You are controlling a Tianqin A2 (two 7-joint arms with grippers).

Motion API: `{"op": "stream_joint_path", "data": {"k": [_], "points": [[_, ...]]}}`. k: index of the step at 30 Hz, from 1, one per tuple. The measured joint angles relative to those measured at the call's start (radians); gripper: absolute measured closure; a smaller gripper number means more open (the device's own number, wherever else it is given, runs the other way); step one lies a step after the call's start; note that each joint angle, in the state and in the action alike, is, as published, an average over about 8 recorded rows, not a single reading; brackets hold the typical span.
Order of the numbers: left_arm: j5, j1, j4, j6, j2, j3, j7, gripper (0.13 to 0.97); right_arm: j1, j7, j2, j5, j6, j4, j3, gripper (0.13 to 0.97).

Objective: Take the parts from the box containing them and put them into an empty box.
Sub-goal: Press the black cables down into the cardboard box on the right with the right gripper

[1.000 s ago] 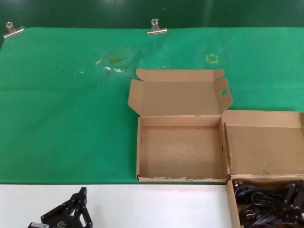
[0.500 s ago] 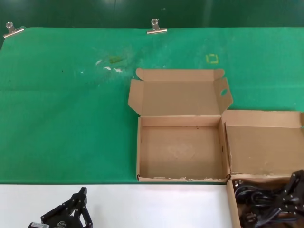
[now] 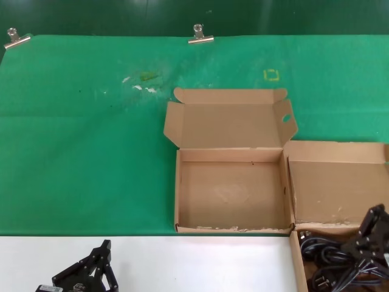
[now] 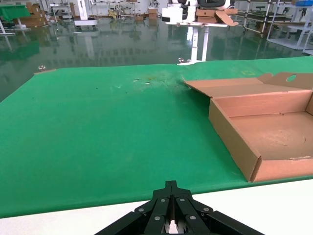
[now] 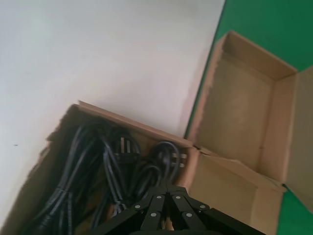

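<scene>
Right gripper (image 3: 372, 240) hovers over the cords (image 5: 105, 169) in the plain-lidded box (image 5: 58, 128) — fingers pressed together, holding nothing. Left gripper (image 3: 91, 271) parked nearer the robot than the empty box (image 3: 231, 194) — also closed.

A glossy green floor (image 4: 122, 44) reflects light, with white shelving racks (image 4: 274, 19) standing beyond.
</scene>
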Motion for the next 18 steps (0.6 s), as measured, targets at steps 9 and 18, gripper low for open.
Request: {"op": "stream_joint_path", "data": {"k": [9, 18], "points": [[0.000, 0.000, 0.000, 0.000, 0.000, 0.000, 0.000, 0.948, -0.047, -0.014, 0.025, 0.020, -0.014, 0.022, -0.008, 0.927], [0.000, 0.000, 0.000, 0.000, 0.000, 0.000, 0.000, 0.948, -0.088, -0.035, 0.033, 0.033, 0.000, 0.018, -0.010, 0.857]]}}
